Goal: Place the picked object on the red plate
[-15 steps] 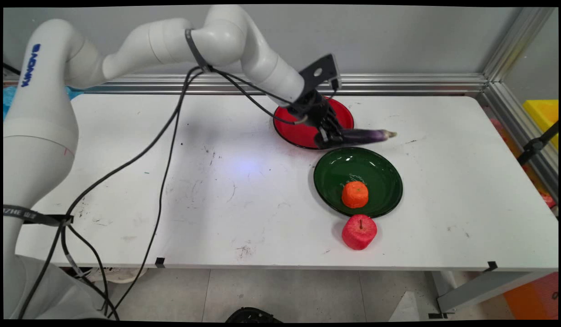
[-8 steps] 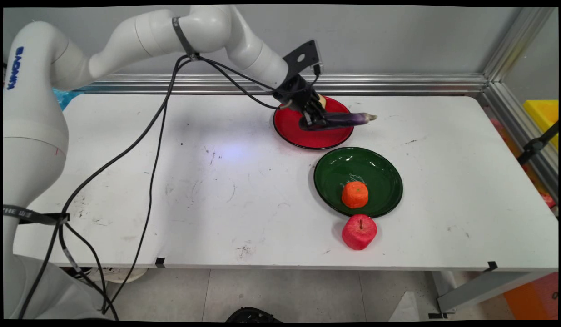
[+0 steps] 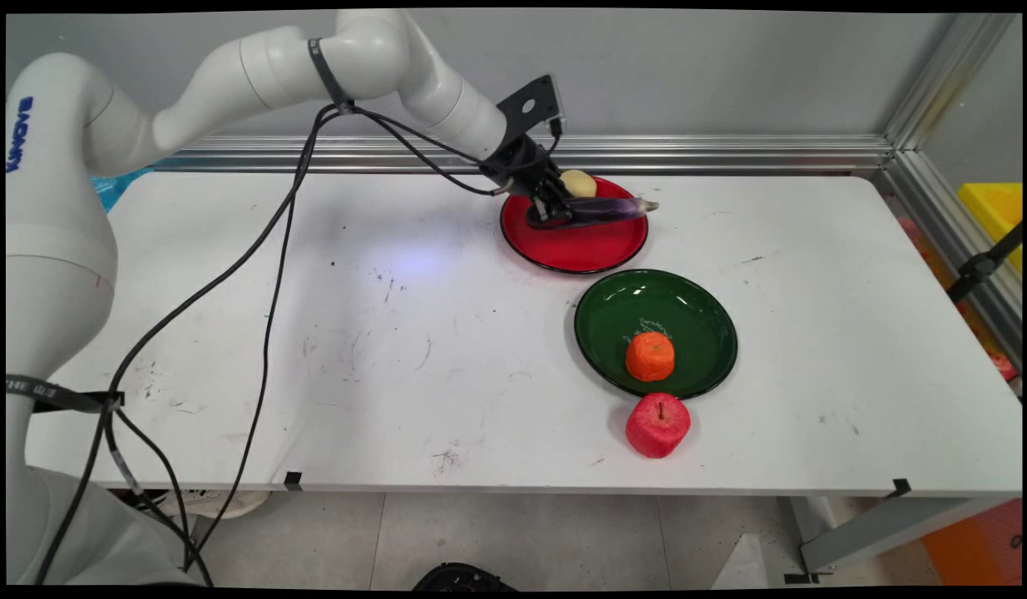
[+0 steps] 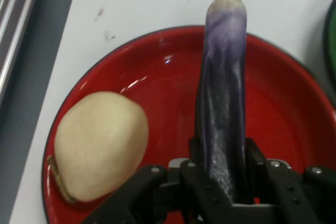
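Note:
My gripper [image 3: 550, 215] [image 4: 223, 174] is shut on a long purple eggplant [image 3: 606, 209] [image 4: 223, 82] and holds it lengthwise over the red plate [image 3: 574, 245] [image 4: 278, 108] at the back of the table. The eggplant's pale tip [image 3: 649, 203] reaches past the plate's right rim. A pale yellow, potato-like thing [image 3: 578, 183] [image 4: 100, 142] lies on the plate just behind the gripper. I cannot tell whether the eggplant touches the plate.
A green plate [image 3: 689, 313] sits in front of the red one and carries an orange fruit [image 3: 649, 356]. A red apple [image 3: 658, 424] rests on the table by the green plate's near rim. Black cables [image 3: 272, 274] hang from the arm over the table's left half.
The gripper has carried the eggplant back and to the left, from the red plate's front right rim to farther over the plate. The pale thing on the plate has come into sight.

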Robot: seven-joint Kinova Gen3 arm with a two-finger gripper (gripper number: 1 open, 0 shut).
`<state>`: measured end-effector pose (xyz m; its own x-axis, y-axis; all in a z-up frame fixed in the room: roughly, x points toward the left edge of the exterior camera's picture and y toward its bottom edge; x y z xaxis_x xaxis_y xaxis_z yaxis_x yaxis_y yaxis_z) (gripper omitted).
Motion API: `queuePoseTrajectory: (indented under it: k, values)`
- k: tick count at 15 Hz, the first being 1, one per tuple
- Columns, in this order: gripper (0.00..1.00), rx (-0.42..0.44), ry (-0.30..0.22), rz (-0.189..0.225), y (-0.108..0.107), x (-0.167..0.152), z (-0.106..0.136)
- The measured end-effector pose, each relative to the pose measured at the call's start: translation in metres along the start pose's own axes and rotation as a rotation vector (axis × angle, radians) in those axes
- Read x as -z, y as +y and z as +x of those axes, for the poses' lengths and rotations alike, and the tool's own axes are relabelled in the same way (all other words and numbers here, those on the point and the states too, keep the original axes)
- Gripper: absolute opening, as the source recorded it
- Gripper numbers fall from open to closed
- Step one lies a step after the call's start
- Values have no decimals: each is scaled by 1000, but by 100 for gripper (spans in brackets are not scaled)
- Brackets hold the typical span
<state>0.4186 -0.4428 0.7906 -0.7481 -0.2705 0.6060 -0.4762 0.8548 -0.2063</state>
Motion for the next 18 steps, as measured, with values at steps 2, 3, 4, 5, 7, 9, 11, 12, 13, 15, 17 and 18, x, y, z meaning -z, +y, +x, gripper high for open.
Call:
queuePoseTrajectory:
  k: [2, 3, 4, 5, 7, 9, 11, 12, 13, 15, 17, 18]
  values:
    - [0, 3, -6, 6, -4, -4, -7]
    - [0, 6, -7, 7, -5, -6, -10]
    - [0, 9, -7, 10, -7, -8, -13]
    - [0, 11, -7, 12, -8, -9, -15]
    - [0, 18, -4, 15, -10, -13, -18]
    - [0, 22, -2, 17, -10, -16, -20]
    - [0, 27, 0, 17, -11, -19, -22]
    - [0, 29, 1, 17, -11, -21, -23]
    - [0, 31, 1, 17, -11, -22, -24]
    - [0, 34, 1, 16, -10, -24, -26]
    - [0, 37, 1, 16, -10, -26, -27]
    - [0, 39, 2, 15, -10, -26, -28]
